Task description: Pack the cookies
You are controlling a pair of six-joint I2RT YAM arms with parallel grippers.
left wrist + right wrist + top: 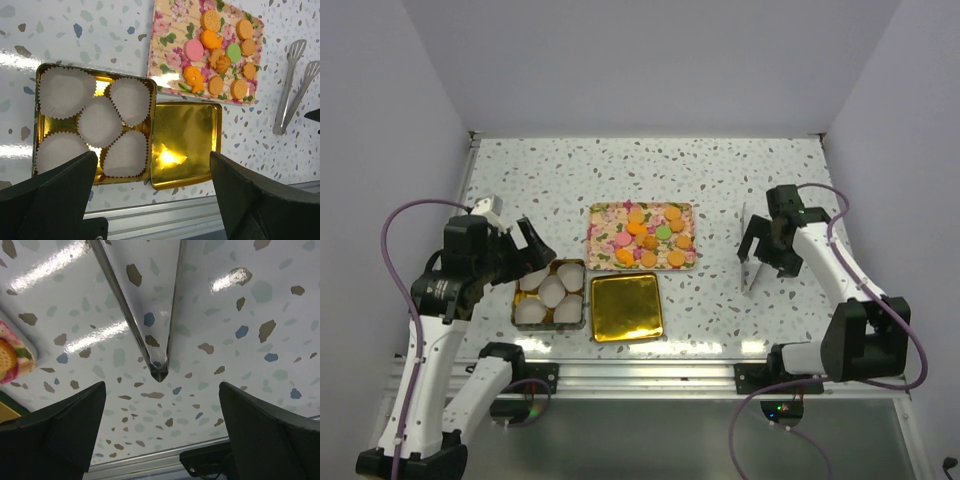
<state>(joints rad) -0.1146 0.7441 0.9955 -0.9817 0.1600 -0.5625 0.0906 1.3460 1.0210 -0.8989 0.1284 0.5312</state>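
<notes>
The cookies (653, 236), mostly orange with a green and pink ones, lie on a floral tray (605, 250); they also show in the left wrist view (220, 55). A gold tin (578, 268) holds several white paper cups (552, 290), empty. Its gold lid (626, 306) lies beside it to the right. My left gripper (530, 243) is open and empty, hovering above the tin's left side. My right gripper (767, 250) is open and empty, just above metal tongs (747, 262) lying on the table (720, 180); the tongs' hinge end shows in the right wrist view (159, 371).
The tongs also show in the left wrist view (292, 85), right of the tray. The table's metal front rail (640, 375) runs along the near edge. White walls enclose the table on three sides.
</notes>
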